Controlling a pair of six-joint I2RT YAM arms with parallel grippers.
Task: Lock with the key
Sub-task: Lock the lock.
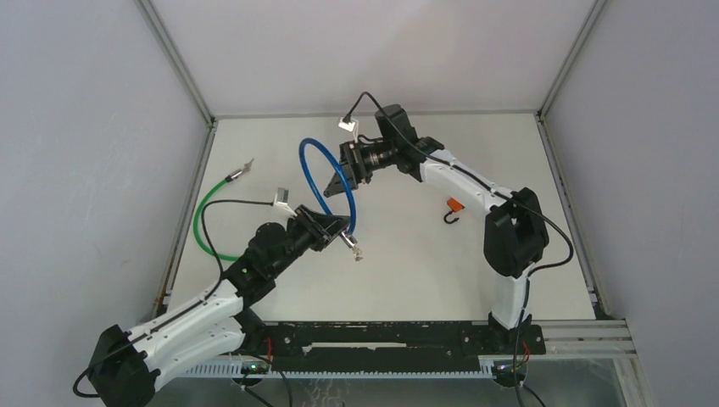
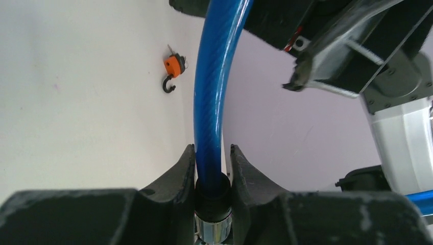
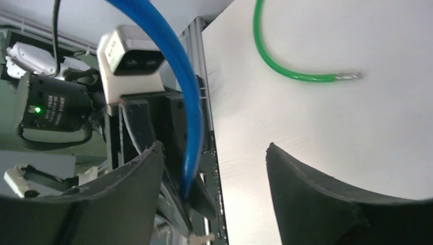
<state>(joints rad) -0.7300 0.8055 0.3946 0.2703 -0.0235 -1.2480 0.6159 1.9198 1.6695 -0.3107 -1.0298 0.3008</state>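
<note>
The blue cable lock (image 2: 209,102) is a thick, glossy blue loop ending in a black collar and a metal tip. It stands above the table (image 1: 407,263), left of the orange padlock (image 2: 174,65). The left gripper (image 2: 210,153) clamps the collar. The right gripper (image 3: 214,150) gapes empty beside the loop. A green cable (image 3: 286,71) lies farther left of the padlock.

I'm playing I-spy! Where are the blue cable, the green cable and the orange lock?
blue cable (image 2: 208,102): left wrist view, middle of its curved stretch.
green cable (image 3: 311,77): right wrist view, straight part near its metal tip.
orange lock (image 2: 174,65): left wrist view, its orange body.
</note>
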